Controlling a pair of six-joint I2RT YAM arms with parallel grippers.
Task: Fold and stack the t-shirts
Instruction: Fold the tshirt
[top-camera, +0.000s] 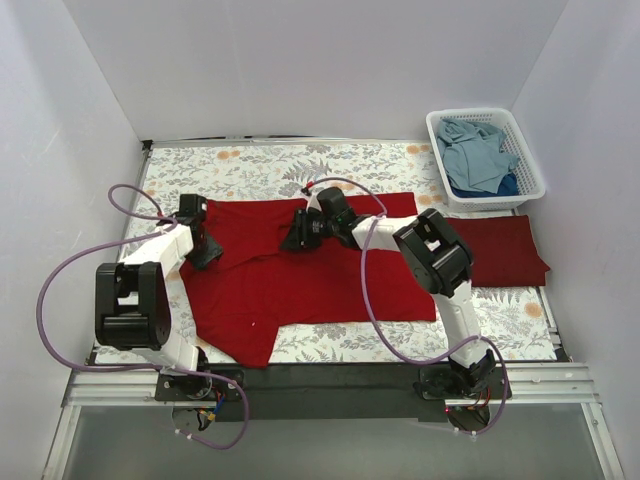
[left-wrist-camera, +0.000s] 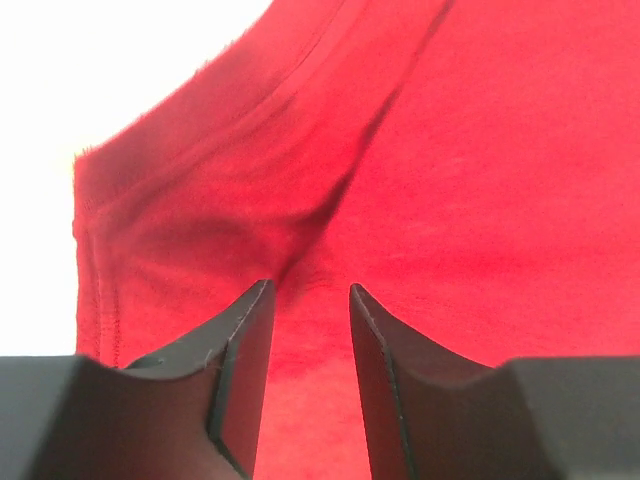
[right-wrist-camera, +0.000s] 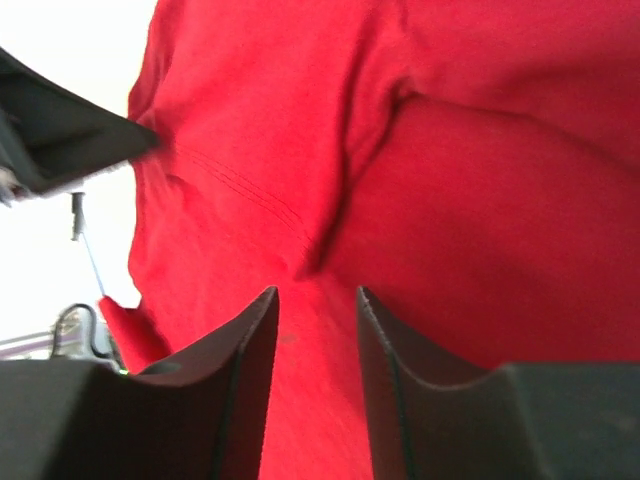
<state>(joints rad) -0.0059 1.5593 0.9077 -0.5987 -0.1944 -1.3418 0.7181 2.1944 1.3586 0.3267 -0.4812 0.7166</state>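
Observation:
A bright red t-shirt (top-camera: 300, 280) lies spread on the flowered table (top-camera: 250, 165). My left gripper (top-camera: 206, 248) is at the shirt's left edge, its jaws partly open and opening over the red cloth (left-wrist-camera: 420, 150); creases run to the tips. My right gripper (top-camera: 296, 238) is at the shirt's upper middle, also partly open, its tips apart over the red cloth (right-wrist-camera: 480, 200). A maroon t-shirt (top-camera: 508, 250) lies folded at the right. Dusty blue shirts (top-camera: 478, 150) lie in the basket.
A white lattice basket (top-camera: 530, 160) stands at the back right corner. White walls enclose the table on three sides. Purple cables loop from both arms. The left arm's gripper (right-wrist-camera: 60, 140) shows at the left of the right wrist view.

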